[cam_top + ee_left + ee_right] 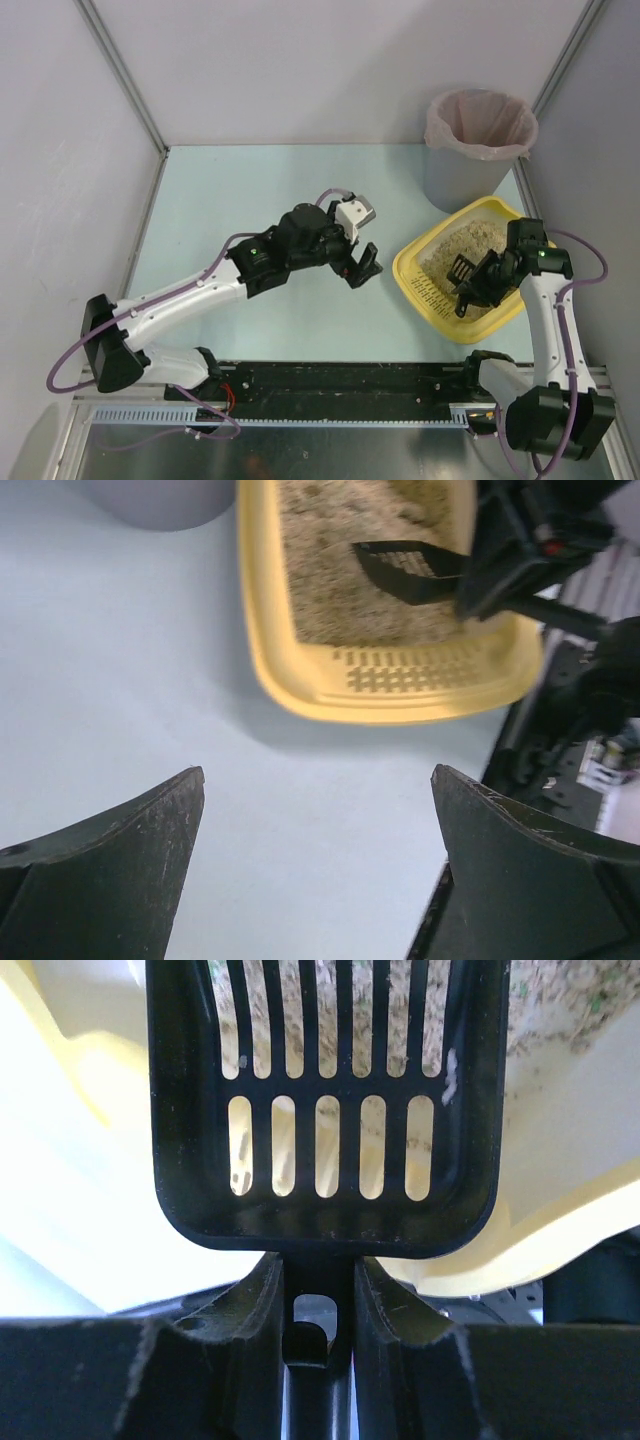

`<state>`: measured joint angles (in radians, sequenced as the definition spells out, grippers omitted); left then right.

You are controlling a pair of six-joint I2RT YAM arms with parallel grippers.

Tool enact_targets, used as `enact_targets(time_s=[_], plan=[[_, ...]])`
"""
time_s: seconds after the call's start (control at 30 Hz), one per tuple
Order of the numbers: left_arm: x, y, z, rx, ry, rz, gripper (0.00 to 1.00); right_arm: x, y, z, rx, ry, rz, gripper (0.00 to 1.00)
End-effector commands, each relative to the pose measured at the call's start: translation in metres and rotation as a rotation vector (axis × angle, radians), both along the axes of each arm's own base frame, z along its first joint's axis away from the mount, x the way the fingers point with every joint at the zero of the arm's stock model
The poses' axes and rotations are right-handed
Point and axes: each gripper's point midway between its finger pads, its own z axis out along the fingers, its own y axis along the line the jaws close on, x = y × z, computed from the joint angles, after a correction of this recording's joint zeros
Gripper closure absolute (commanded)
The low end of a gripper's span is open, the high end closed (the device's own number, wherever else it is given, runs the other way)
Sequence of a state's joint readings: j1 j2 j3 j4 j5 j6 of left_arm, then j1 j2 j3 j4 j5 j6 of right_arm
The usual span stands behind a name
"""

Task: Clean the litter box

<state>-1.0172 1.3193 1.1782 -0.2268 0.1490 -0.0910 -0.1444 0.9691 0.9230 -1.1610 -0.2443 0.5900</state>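
The yellow litter box (415, 281) (300, 695) (560, 1250) lies at the right of the table with beige litter (470, 245) inside. My right gripper (478, 287) (318, 1300) is shut on the handle of a black slotted scoop (459, 270) (325, 1110) (405, 570), held over the box's near part. My left gripper (362, 266) (315, 810) hovers open and empty above the bare table, a short way left of the box.
A grey round bin (470, 150) with a pink bag liner stands behind the litter box at the back right. Its base shows in the left wrist view as the grey bin (160, 505). A black rail (340, 385) runs along the near table edge.
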Motion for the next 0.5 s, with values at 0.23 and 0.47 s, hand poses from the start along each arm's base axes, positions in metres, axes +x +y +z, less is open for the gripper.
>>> enact_targets(time_s=[0.23,0.47], plan=[[0.026,0.043,0.008,0.070,-0.157,0.149,0.00,-0.017,0.002,0.006,0.038,0.229,0.121,1.00],[0.028,0.048,0.013,0.068,-0.174,0.170,0.00,-0.001,-0.011,-0.005,0.005,0.293,0.139,1.00]])
